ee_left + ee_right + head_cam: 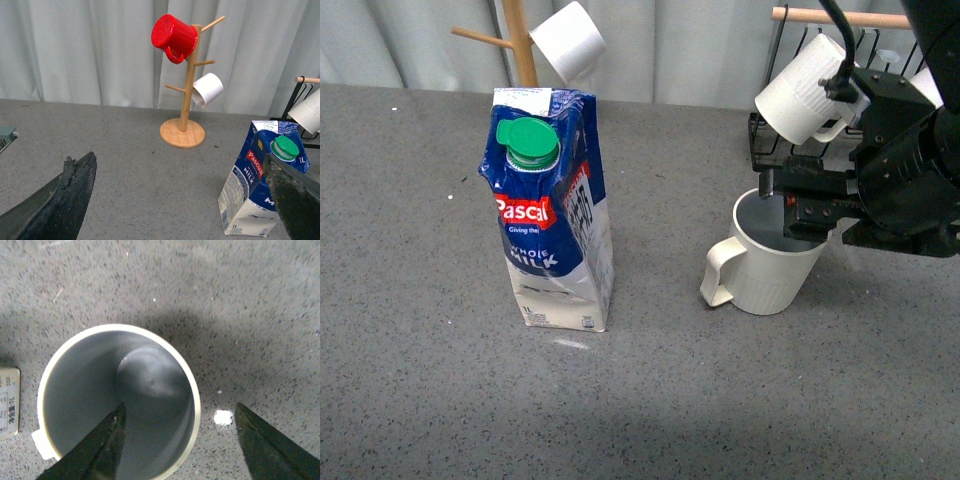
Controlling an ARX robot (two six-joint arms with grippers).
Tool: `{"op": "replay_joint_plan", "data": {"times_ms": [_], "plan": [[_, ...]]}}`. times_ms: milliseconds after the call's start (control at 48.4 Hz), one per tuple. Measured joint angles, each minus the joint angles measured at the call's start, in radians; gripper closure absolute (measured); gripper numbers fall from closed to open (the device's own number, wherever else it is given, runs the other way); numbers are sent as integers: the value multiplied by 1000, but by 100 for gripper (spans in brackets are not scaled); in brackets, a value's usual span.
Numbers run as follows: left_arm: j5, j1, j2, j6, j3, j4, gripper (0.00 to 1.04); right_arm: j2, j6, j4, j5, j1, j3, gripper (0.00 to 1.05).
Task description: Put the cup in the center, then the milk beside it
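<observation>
Soft, even light leaves a faint shadow around the cup (85, 390) and one glare spot on the tabletop (260, 315).

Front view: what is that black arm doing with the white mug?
The robot's right pincer straddles the rim of the cup, with one finger inside and one outside. Its jaws are open and not yet clamped on the wall. The cup stands upright on the grey table, over on the right. The milk stands upright to the cup's left, apart from it, and nothing is holding it. The left pincer is open and empty, with the carton in its camera's view.
</observation>
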Motion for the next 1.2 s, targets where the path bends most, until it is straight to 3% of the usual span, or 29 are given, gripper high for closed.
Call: {"op": "replay_joint_plan", "data": {"times_ms": [207,310,414,476,600,910,1200], "plan": [[0,0,0,0,0,0,6,-142,-10,109,33,-8,-67,7],[0,0,0,0,0,0,6,-225,-47,256,39,-8,-159,10],[1,0,0,0,0,0,6,-215,-171,729,215,-10,-337,25],[0,0,-1,0,0,0,6,-215,-226,977,219,-26,-449,34],[-3,0,0,0,0,0,6,-304,-275,1263,201,-69,-590,55],[-2,0,-1,0,0,0,6,-528,-298,1234,129,-138,-773,104],[-2,0,-1,0,0,0,6,-808,-300,1081,47,-210,-900,104]]}}
